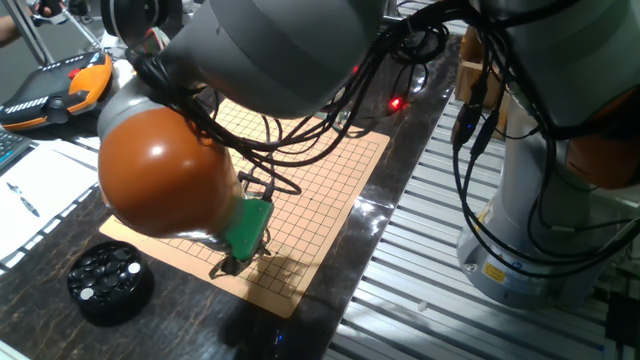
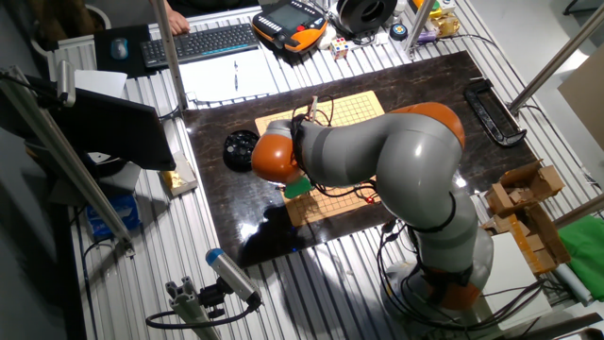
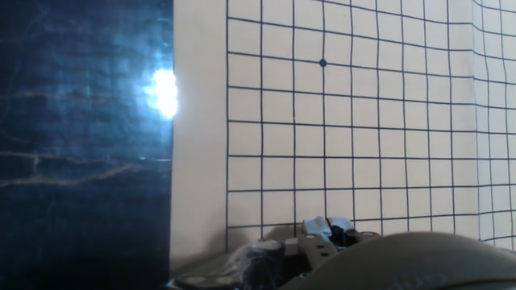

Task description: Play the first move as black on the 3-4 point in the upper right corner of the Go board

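The tan Go board [image 1: 322, 188] lies on the dark table, and no stone shows on its grid. My gripper [image 1: 224, 266], on a green mount, hangs low over the board's near corner, close to the edge facing the stone bowl. In the hand view the board [image 3: 363, 145] fills most of the frame, with a star point [image 3: 322, 62] ahead and my gripper [image 3: 326, 232] at the bottom edge. The fingertips sit close together with something dark between them, too small to tell. I cannot make out the black stone. In the other fixed view the arm covers most of the board [image 2: 351, 108].
A round black bowl [image 1: 110, 282] of stones, dark with a few white ones, stands on the table just off the board's corner [image 2: 240, 148]. The dark glossy table [image 3: 81, 145] shows left of the board. An orange teach pendant [image 1: 60, 88] and paper lie beyond.
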`<state>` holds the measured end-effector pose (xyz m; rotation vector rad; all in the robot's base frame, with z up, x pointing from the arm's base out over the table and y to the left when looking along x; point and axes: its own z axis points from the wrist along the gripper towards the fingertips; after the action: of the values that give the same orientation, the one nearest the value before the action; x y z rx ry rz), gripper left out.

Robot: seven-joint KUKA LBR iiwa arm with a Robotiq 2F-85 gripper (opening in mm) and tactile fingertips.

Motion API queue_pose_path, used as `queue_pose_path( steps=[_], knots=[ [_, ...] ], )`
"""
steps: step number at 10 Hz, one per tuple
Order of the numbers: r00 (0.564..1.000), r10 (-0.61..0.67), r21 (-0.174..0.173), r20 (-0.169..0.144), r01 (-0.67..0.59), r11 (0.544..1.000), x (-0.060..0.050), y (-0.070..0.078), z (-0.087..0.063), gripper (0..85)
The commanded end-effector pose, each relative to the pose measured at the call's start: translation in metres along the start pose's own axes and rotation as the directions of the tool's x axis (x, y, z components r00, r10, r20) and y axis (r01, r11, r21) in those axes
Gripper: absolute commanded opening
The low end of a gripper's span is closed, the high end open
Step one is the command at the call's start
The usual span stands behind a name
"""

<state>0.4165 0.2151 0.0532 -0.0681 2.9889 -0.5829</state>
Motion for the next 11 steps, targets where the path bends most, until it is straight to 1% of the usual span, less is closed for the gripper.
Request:
queue_pose_path(
  steps=[1,3,5,7,11],
  knots=[
    [1.0,-0.001,0.007,0.003,0.001,1.0,0.0,0.0,0.002,0.7],
    [1.0,-0.003,0.009,0.009,0.003,1.0,0.002,0.001,0.006,0.7],
    [1.0,-0.002,0.018,0.012,0.002,1.0,0.005,0.002,0.01,0.7],
    [1.0,-0.002,0.018,0.012,0.002,1.0,0.008,0.004,0.011,0.7],
    [1.0,-0.004,0.021,0.019,0.004,1.0,0.01,0.001,0.014,0.7]
  ],
)
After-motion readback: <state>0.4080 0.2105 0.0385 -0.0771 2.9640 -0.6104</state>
